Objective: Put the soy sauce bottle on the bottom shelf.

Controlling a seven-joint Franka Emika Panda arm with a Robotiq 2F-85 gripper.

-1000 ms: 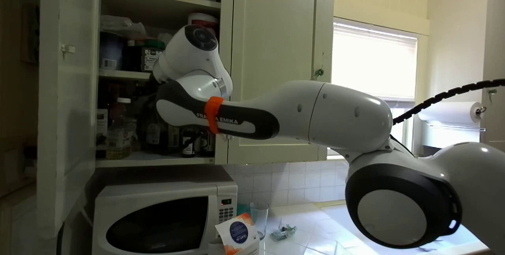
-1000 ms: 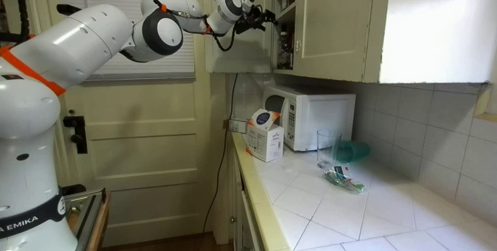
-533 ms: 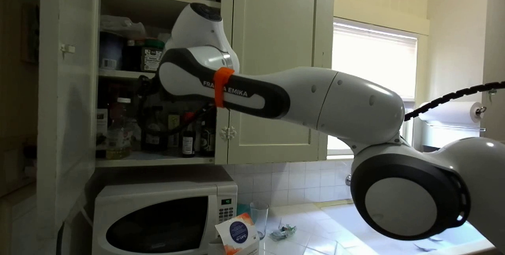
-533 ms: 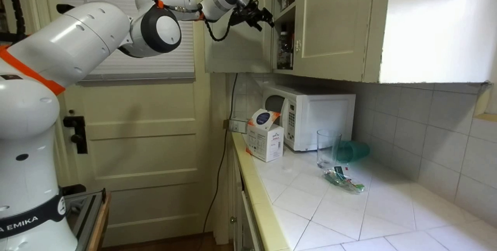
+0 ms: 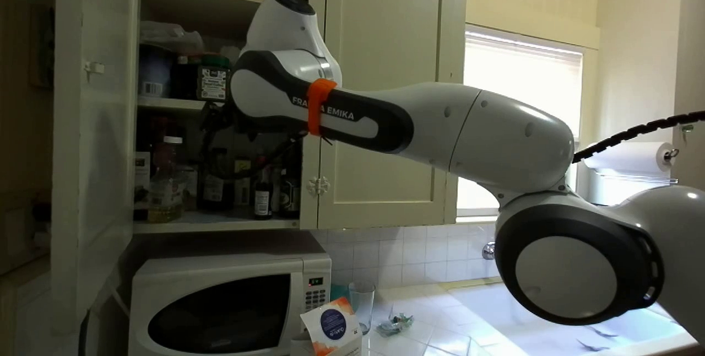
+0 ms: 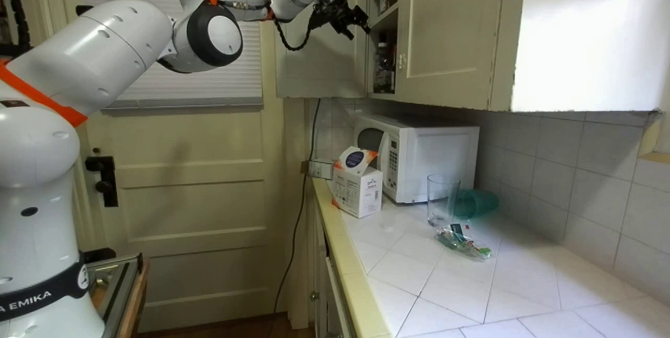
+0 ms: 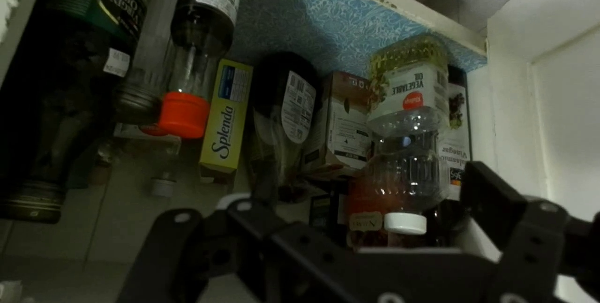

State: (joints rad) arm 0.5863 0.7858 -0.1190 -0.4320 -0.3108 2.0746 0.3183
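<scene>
Beyond the black fingers (image 7: 494, 197), a dark bottle (image 7: 204, 26) is wearing a red cap (image 7: 184, 115), a box (image 7: 226, 117) is showing yellow, and the shelf (image 7: 328, 24) is displaying pale swirls on blue.

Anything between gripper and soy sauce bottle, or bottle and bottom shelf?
Nothing visible. In the wrist view no item stands between the gripper and the soy sauce bottle, its base out of frame; the Splenda box stands farther back. The bottle already stands on the bottom shelf.
</scene>
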